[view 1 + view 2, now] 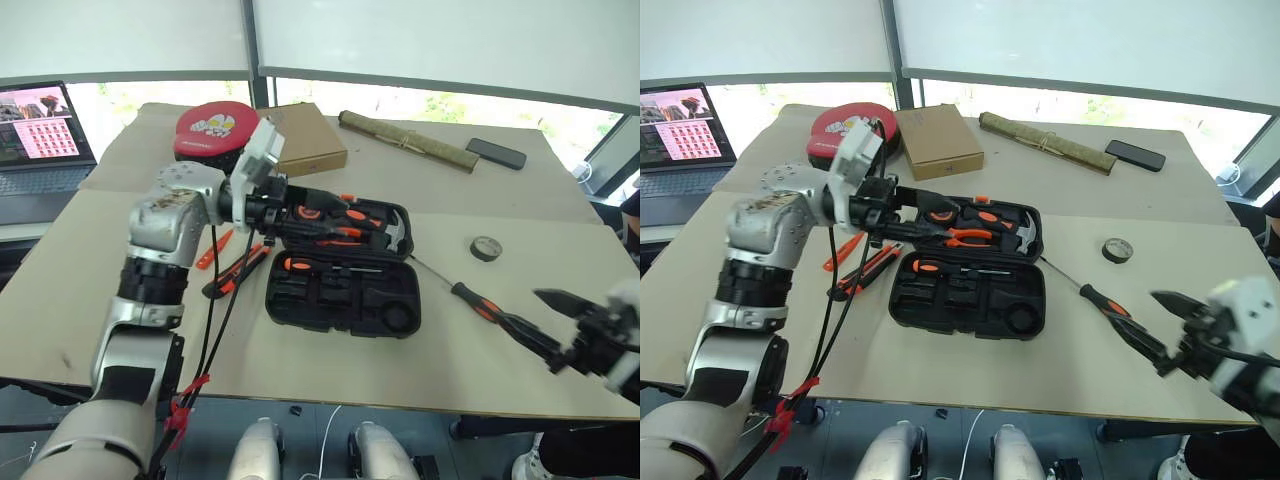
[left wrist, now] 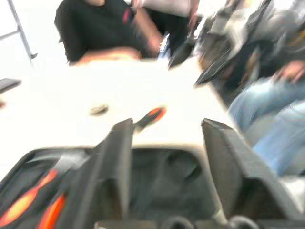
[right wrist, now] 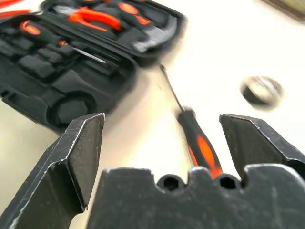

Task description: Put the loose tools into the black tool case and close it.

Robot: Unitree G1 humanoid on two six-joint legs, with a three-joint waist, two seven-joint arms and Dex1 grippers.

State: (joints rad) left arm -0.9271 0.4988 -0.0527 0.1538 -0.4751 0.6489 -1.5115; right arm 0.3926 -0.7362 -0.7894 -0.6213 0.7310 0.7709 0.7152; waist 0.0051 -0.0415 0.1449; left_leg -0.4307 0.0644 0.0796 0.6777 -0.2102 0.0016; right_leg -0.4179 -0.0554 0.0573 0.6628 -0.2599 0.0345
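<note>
The black tool case (image 1: 340, 270) is laid open mid-tabletop for loading. A screwdriver (image 1: 478, 300) is left at its 3 o'clock, near the spread, empty right tool (image 1: 556, 331). The left tool (image 2: 167, 186) is held spread above the case.

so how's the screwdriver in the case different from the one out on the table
The screwdriver in the case sits in a recess of the case's near half, lying across it. The screwdriver on the table lies loose to the right of the case, angled diagonally. The cased one's handle points to the robot's left; the loose one's handle points toward the right gripper, which is open and holds nothing. Both have orange-and-black handles and a slim metal shaft.
</note>
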